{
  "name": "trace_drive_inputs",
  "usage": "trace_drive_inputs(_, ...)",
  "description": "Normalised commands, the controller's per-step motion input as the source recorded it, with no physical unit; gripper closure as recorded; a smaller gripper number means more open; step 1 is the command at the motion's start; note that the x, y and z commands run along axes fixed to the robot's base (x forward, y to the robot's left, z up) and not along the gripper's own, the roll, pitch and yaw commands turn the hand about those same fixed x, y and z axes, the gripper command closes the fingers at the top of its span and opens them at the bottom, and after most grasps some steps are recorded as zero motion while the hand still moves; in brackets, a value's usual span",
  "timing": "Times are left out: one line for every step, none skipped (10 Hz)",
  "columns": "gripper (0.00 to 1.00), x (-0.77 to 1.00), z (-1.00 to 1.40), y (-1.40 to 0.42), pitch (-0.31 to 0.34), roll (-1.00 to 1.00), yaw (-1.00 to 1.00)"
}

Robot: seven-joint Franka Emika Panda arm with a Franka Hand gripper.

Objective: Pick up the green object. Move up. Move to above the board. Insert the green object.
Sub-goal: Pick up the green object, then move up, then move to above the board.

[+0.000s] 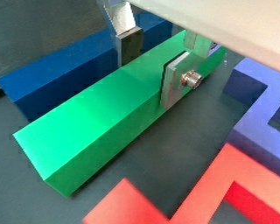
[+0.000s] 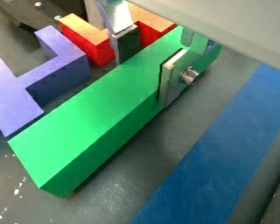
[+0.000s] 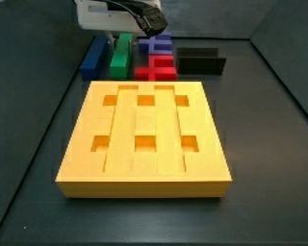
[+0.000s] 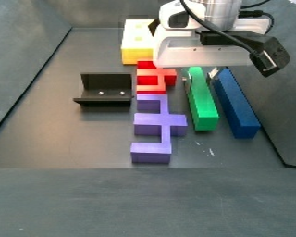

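The green object (image 1: 90, 122) is a long green bar lying flat on the dark floor; it also shows in a wrist view (image 2: 90, 131) and in both side views (image 3: 120, 58) (image 4: 203, 102). My gripper (image 1: 150, 68) straddles its middle, one finger on each long side, both against the bar with no gap; it shows again in a wrist view (image 2: 150, 66). In the side views the gripper (image 3: 124, 35) (image 4: 203, 68) sits low over the bar. The board (image 3: 143, 144) is a large yellow-orange slab with grooves and square holes, also in a side view (image 4: 134, 39), apart from the gripper.
A blue bar (image 1: 55, 74) (image 4: 237, 102) lies right beside the green one. A red piece (image 2: 90, 39) (image 4: 151, 79) and a purple-blue piece (image 2: 31, 83) (image 4: 154, 125) lie on its other side. The fixture (image 4: 104, 90) (image 3: 202, 60) stands beyond them.
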Motion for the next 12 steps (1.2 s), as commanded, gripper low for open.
trace_drive_inputs(1.00,0.00,0.00,0.00,0.000,0.00,0.00)
trace_drive_inputs(1.00,0.00,0.00,0.00,0.000,0.00,0.00)
trace_drive_inputs(1.00,0.00,0.00,0.00,0.000,0.00,0.00)
trace_drive_inputs(1.00,0.00,0.83,0.00,0.000,0.00,0.00)
trace_drive_inputs(1.00,-0.09,0.75,0.04,0.055,0.00,0.02)
trace_drive_inputs(1.00,-0.11,0.64,0.04,0.074,0.00,0.02)
trace_drive_inputs(1.00,-0.04,0.19,0.02,0.018,0.01,0.00)
trace_drive_inputs(1.00,0.00,1.40,0.00,0.000,0.00,0.00)
trace_drive_inputs(1.00,0.01,1.40,0.00,0.005,0.00,0.00)
trace_drive_inputs(1.00,-0.03,1.40,-0.01,0.025,0.00,-0.01)
trace_drive_inputs(1.00,0.00,1.40,0.00,0.011,0.00,-0.01)
trace_drive_inputs(1.00,0.05,1.40,0.00,0.062,0.00,0.00)
